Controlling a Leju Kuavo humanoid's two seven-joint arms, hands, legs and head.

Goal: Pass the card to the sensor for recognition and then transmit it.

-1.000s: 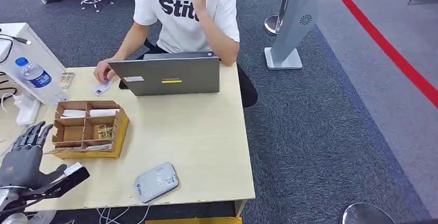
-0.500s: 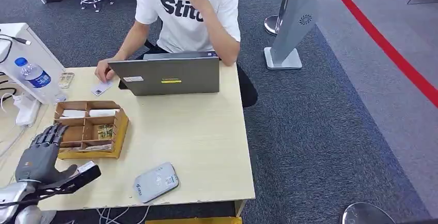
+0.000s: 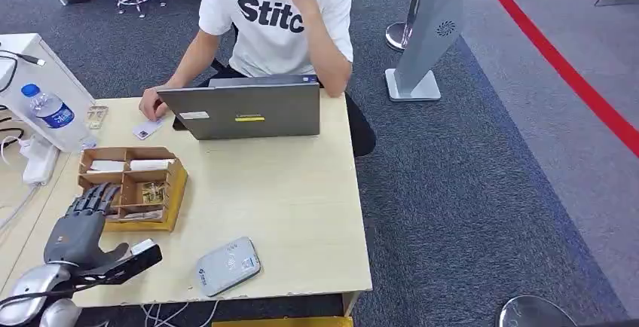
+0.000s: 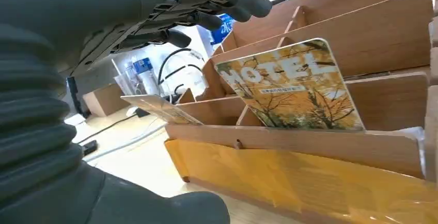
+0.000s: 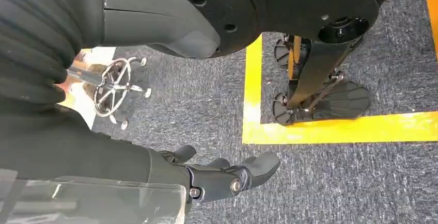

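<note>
A yellow "HOTEL" card (image 4: 289, 87) stands tilted in a near compartment of the wooden card box (image 3: 178, 184), and I also see this card (image 3: 153, 191) from above. My left hand (image 3: 79, 225) hovers at the box's near-left corner with its fingers (image 4: 206, 2) spread above the compartments and its thumb (image 4: 170, 208) low beside the box; it holds nothing. The grey-white sensor pad (image 3: 228, 265) lies near the table's front edge, right of that hand. My right hand (image 5: 222, 175) hangs over the carpet, fingers loosely apart and empty.
A second card (image 4: 157, 108) leans in the box's nearest slot. A person sits behind a grey laptop (image 3: 245, 108), one hand on a card (image 3: 148, 127) at the far left. A water bottle (image 3: 49, 108) and cables stand left of the table.
My left hand has moved forward and to the right, from beside the table's left edge up to the box's near-left corner. The person has shifted slightly.
</note>
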